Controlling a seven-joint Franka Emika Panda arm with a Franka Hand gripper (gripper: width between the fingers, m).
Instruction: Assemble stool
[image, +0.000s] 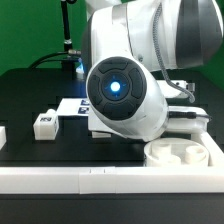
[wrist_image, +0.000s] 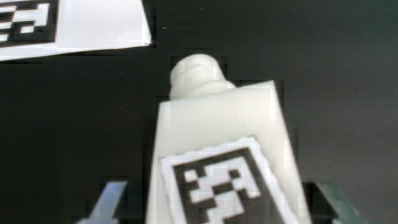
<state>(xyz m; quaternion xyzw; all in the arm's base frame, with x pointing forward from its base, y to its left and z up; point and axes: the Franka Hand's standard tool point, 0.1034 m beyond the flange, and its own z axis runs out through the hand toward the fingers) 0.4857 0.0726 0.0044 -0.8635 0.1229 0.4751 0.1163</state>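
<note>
In the wrist view a white stool leg (wrist_image: 222, 130) with a black-and-white tag lies lengthwise between my fingers, its rounded peg end (wrist_image: 199, 75) pointing away. My gripper (wrist_image: 221, 202) straddles it, closed on the leg. In the exterior view the gripper is hidden behind the arm's body. The round white seat (image: 180, 153) sits at the front on that view's right. Another leg (image: 45, 124) lies on that view's left.
The marker board (image: 72, 104) lies flat behind the arm, and a tagged corner of it shows in the wrist view (wrist_image: 63, 30). A long white rail (image: 70, 178) runs along the front of the black table. The arm's bulk (image: 125, 95) blocks the middle.
</note>
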